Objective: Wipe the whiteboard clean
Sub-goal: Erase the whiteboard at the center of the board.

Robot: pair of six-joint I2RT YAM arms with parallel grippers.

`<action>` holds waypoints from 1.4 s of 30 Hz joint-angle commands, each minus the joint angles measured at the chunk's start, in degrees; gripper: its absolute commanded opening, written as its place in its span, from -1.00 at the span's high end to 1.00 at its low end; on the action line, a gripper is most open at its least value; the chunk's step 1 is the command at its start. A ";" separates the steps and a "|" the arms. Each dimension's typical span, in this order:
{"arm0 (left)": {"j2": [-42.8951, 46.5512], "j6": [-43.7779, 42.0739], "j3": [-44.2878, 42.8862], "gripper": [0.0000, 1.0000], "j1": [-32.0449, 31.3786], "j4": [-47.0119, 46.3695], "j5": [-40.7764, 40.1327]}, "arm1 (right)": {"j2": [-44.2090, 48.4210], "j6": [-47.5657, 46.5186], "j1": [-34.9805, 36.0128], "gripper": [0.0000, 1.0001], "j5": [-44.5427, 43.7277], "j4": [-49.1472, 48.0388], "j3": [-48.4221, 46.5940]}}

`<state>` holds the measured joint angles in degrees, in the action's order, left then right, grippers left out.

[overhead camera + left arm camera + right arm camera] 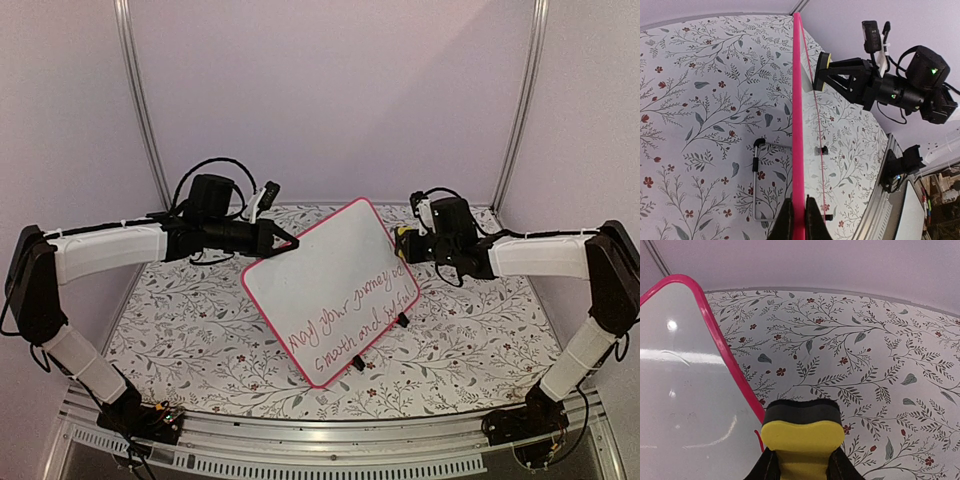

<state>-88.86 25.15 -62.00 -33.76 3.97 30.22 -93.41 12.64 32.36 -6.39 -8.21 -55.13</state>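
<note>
Pink frame (pixel 798 125) runs straight up from between the fingers of my left claw (pixel 799 220). The claw is pressed together on that thin edge, pinching the whiteboard (pixel 335 265) at about 10 o'clock on the board as the top view shows it. The board is held tilted over the table (pixel 200 340), its white face turned toward the arm bases. Red handwriting (pixel 350 320) crosses its lower half, and two black clip feet (pixel 403 320) sit along its 4 o'clock edge.

My right claw (pixel 802 466) is closed on a yellow eraser (pixel 802 432), its dark felt layer at the far end. It sits at the board's 3 o'clock edge, just beside the frame — whether felt and board touch, I cannot tell. Under both arms lies the table's floral cloth (pixel 880 350).
</note>
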 commanded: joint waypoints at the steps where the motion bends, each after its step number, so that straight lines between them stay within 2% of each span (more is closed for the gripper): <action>1: -1.85 -6.18 0.64 1.00 -1.26 4.17 -1.08 | 1.10 0.57 0.56 0.42 -1.37 1.42 1.53; 17: -1.84 -6.26 0.56 1.00 -1.26 4.20 -1.13 | -0.05 1.34 3.48 0.42 -5.42 0.94 -7.02; 29: -1.89 -6.25 0.56 1.00 -1.23 4.14 -1.09 | -1.87 0.80 5.73 0.42 -12.34 0.17 -2.09; 42: -2.19 -6.27 0.56 1.00 -1.24 4.19 -1.13 | -0.35 0.94 5.70 0.42 -10.71 -1.00 0.48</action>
<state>-88.86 24.91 -62.00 -33.76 3.92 30.30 -93.93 13.32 37.87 -17.91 -10.09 -55.75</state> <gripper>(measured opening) 0.034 0.293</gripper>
